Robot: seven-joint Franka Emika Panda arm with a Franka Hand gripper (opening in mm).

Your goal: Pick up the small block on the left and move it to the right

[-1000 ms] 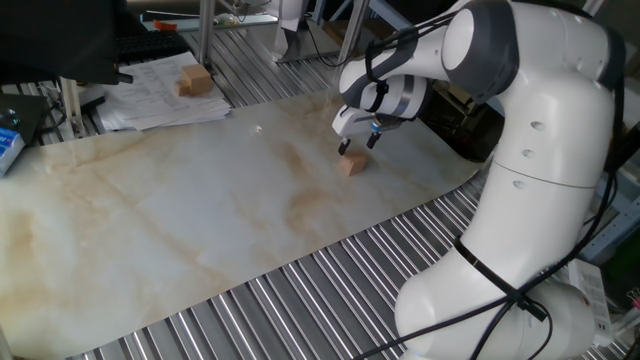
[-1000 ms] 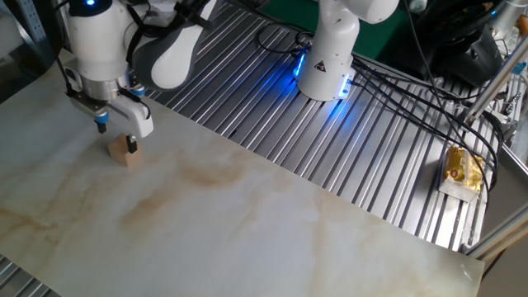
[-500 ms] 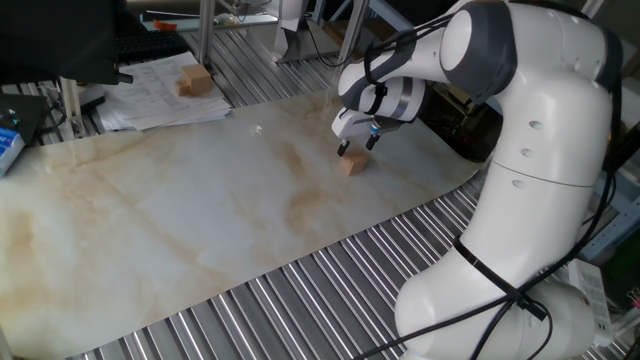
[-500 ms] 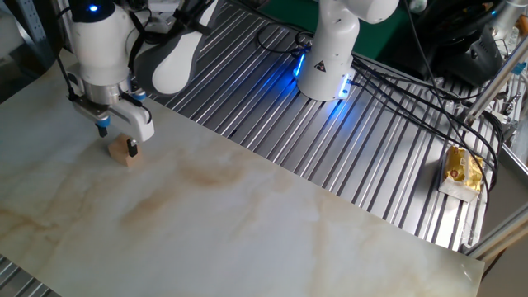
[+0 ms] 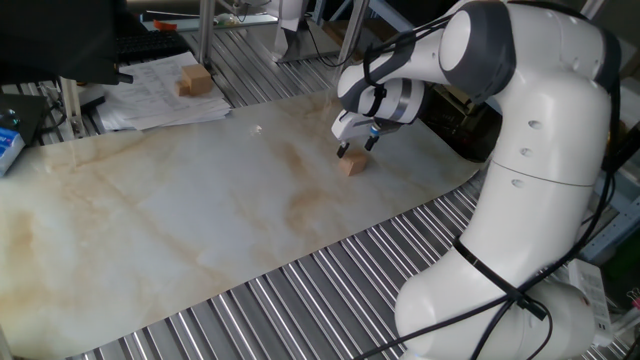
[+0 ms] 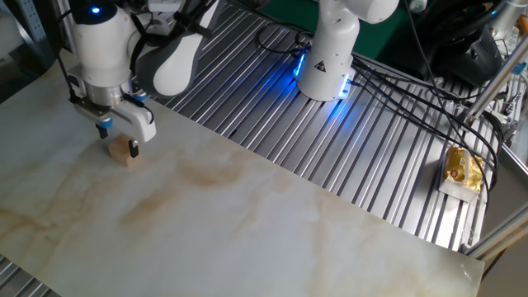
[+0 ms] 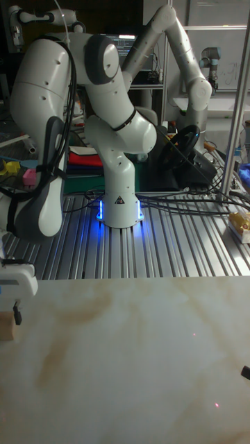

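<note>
The small block (image 5: 351, 167), a plain light-tan wooden cube, rests on the marbled board (image 5: 180, 210) near its right end. It also shows in the other fixed view (image 6: 123, 152) and at the left edge of the tall view (image 7: 6, 328). My gripper (image 5: 357, 148) hangs directly over it, open, fingertips spread just wider than the cube and level with its top. One dark fingertip (image 6: 134, 149) sits by the cube's edge; whether it touches I cannot tell. In the tall view only one fingertip (image 7: 17, 316) shows.
A larger tan wooden block (image 5: 195, 80) lies on papers (image 5: 160, 95) at the back left. Ribbed metal table (image 5: 300, 300) surrounds the board. The arm's base (image 6: 326, 58) and cables (image 6: 412, 107) stand behind, and a yellow packet (image 6: 462, 169) lies at the right.
The gripper has shifted only slightly above the cube, still spread. The small block has stayed where it is on the board.
</note>
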